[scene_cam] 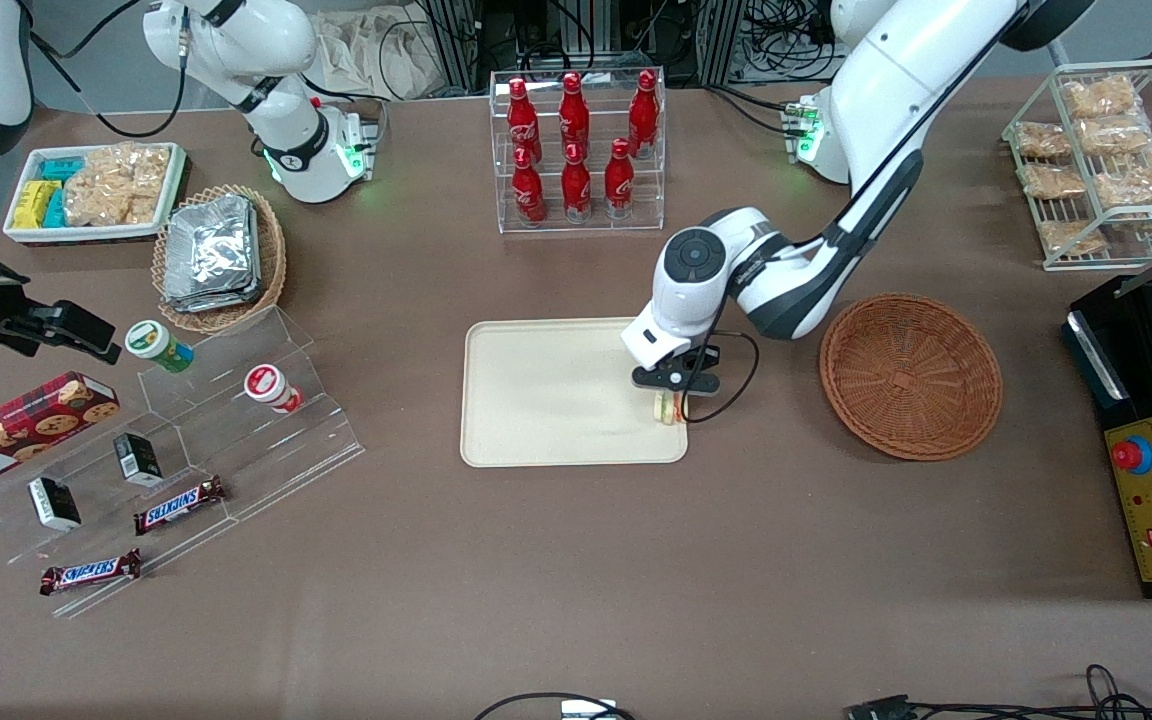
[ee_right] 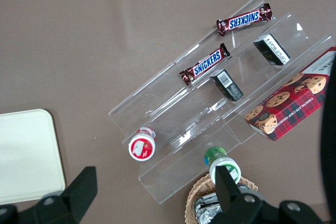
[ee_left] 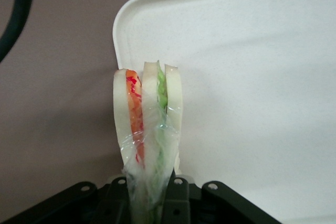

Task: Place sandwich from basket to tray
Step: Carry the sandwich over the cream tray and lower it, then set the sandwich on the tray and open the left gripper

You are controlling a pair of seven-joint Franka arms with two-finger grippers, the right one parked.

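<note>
Brown cloth covers the table, with cables lying along its edge nearest the front camera. Nearest on the parked arm's end, two Snickers bars lie on a clear stepped stand, with small dark boxes, a red-lidded cup and a green-lidded cup on its steps, and a red cookie box beside them.

Mid-table lies the tray. The gripper hangs over the tray's edge toward the working arm's end, near the corner closest to the front camera. Its fingers are clamped on the sandwich, which stands on edge, its bread slices upright with an orange-red layer and a green layer between them, in clear wrap. Whether it touches the tray I cannot tell. The basket sits just beside the tray, toward the working arm's end, with nothing in it.

Farther from the camera, a lighter basket of foil packets and a white tray of snacks sit at the parked arm's end, a clear rack of red bottles in the middle, and a wire rack of bagged snacks at the working arm's end.
</note>
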